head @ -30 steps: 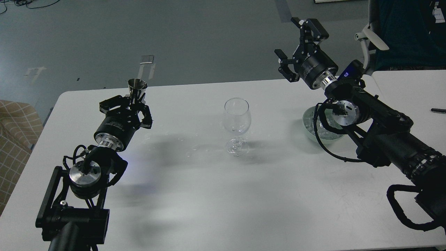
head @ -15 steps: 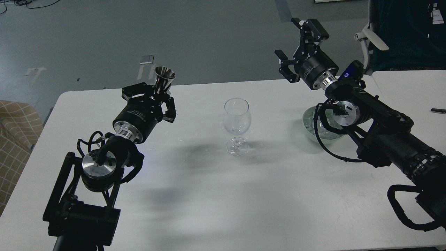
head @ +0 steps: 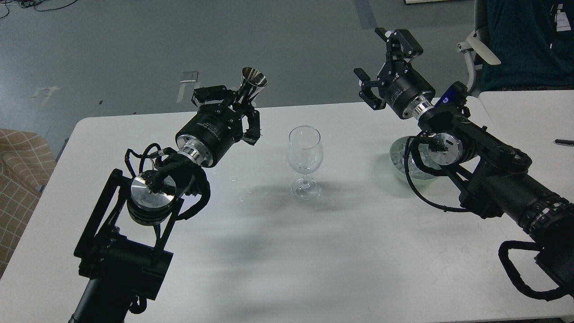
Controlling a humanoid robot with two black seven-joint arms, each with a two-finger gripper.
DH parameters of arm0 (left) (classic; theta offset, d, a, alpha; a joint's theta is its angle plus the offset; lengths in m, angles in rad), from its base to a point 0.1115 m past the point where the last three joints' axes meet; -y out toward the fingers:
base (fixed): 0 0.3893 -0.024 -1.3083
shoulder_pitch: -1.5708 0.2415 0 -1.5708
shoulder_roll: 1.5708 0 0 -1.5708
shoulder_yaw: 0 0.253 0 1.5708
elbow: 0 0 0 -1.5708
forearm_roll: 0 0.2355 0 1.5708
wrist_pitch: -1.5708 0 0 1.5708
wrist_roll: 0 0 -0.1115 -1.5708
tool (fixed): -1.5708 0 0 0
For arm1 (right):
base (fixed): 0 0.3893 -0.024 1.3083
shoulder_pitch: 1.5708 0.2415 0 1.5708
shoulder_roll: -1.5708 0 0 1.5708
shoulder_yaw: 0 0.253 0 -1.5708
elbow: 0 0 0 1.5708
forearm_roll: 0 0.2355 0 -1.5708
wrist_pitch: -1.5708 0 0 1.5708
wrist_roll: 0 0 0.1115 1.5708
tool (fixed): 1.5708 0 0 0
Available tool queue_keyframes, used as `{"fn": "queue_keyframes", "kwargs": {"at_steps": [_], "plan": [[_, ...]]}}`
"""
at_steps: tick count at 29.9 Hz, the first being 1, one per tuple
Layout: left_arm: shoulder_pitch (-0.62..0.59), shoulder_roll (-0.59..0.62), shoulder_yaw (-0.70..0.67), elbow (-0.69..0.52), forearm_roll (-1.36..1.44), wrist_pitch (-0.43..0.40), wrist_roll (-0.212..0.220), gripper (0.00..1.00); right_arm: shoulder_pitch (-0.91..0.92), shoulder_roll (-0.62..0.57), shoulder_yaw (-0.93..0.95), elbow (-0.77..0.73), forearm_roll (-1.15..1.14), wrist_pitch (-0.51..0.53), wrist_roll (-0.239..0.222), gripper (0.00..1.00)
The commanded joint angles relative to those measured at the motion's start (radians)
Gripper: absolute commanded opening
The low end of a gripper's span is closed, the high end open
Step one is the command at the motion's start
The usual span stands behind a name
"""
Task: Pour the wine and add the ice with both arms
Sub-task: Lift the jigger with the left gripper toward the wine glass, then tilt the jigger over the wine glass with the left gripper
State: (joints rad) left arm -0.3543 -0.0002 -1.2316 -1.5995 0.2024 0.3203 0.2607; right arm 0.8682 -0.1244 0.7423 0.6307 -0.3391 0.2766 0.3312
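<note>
A clear wine glass (head: 305,157) stands upright at the middle of the white table (head: 278,251). My left gripper (head: 240,107) is shut on a small shiny metal cup (head: 252,83), held upright above the table, to the left of the glass and apart from it. My right gripper (head: 381,67) is open and empty, raised high over the table's far right edge. A pale green bowl (head: 406,157) holding clear ice cubes (head: 399,159) sits right of the glass, partly hidden behind my right arm.
A second white table (head: 529,116) stands at the right with a black pen (head: 564,142) on it. An office chair (head: 480,49) is behind the right arm. A tan checked cushion (head: 18,166) is at the left edge.
My left gripper has carried the metal cup up and to the right, toward the wine glass. My right gripper has stayed nearly still and open.
</note>
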Motion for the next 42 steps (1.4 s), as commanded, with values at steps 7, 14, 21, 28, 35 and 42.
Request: {"fn": "queue_keyframes", "kwargs": {"at_steps": [7,14,21,28,35,42], "plan": [[-0.017,0.000,0.093,0.001,0.077,0.023,0.008,0.00,-0.008,0.002,0.000,0.003,0.000,0.000,0.000,1.00],[-0.015,0.000,0.121,0.007,0.144,0.022,0.008,0.00,-0.012,-0.001,0.000,0.004,0.000,0.001,0.000,1.00],[-0.015,0.000,0.168,0.007,0.247,0.022,0.008,0.00,-0.012,0.002,0.000,0.004,0.000,0.001,0.002,1.00],[-0.014,0.000,0.184,0.009,0.302,0.023,0.006,0.00,-0.014,0.002,0.000,0.004,0.000,0.001,0.002,1.00],[-0.012,0.000,0.227,0.016,0.411,0.022,0.006,0.00,-0.014,0.003,0.000,0.004,0.000,0.001,0.002,1.00],[-0.005,0.000,0.256,0.016,0.483,0.022,0.006,0.00,-0.015,0.005,0.000,0.004,0.000,0.001,0.002,1.00]]}}
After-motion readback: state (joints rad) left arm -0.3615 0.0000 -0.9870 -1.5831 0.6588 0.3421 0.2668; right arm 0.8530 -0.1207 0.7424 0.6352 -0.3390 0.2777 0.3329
